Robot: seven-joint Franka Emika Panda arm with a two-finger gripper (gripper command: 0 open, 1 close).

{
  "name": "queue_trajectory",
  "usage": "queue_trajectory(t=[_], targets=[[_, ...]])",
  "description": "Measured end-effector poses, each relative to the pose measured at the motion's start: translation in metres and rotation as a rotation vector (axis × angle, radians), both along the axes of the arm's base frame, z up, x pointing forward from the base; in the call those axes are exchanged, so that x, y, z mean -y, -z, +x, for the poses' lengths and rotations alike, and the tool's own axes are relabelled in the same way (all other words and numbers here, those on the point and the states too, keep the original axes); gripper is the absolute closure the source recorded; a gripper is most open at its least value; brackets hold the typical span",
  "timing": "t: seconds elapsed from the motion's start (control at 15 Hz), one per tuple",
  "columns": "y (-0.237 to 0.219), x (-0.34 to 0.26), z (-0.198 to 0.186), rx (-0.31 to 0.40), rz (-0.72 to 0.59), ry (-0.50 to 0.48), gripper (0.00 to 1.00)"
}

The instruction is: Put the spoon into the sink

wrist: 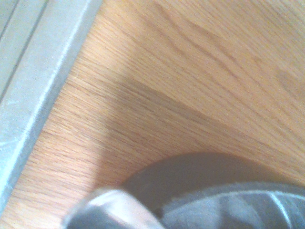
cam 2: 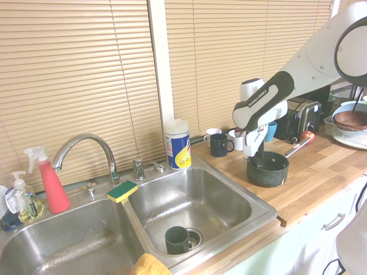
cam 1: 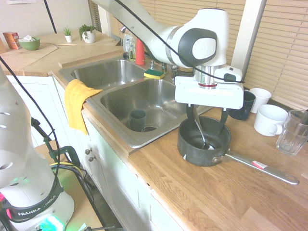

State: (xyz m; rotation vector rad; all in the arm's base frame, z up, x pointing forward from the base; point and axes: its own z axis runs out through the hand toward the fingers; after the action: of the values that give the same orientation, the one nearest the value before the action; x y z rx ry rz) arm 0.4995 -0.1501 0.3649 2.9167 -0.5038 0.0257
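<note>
Countertop filled most of the wrist view. My jaws hung spread inside the saucepan, straddling the spoon leaning in it. Best to close on the handle, lift straight clear of the rim, then cross to the sink beside it.

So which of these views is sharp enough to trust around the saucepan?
First exterior view: sharp, the spoon plainly inside the saucepan. Second exterior view: clear but distant, the pan small. Wrist view: soft and shadowed, only blurred pan rim and countertop.
</note>
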Motion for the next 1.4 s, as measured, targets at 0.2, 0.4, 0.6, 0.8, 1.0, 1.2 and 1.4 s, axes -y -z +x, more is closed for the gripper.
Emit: queue_trajectory(t=[0.2, 0.4, 0.6, 0.8, 1.0, 1.2, 1.4], targets=[[0.005, -0.003, 0.002, -0.005, 0.001, -0.007, 1.0], [0.006, -0.008, 0.003, -0.005, 0.001, -0.017, 1.0], [0.005, -0.011, 0.004, -0.004, 0.001, -0.02, 1.0], [0.005, -0.011, 0.004, -0.004, 0.002, -0.019, 1.0], [0.005, -0.008, 0.003, -0.003, 0.003, -0.013, 1.0], [-0.001, -0.006, 0.002, 0.011, 0.009, -0.001, 1.0], [-0.014, -0.006, 0.001, 0.036, 0.008, 0.005, 1.0]])
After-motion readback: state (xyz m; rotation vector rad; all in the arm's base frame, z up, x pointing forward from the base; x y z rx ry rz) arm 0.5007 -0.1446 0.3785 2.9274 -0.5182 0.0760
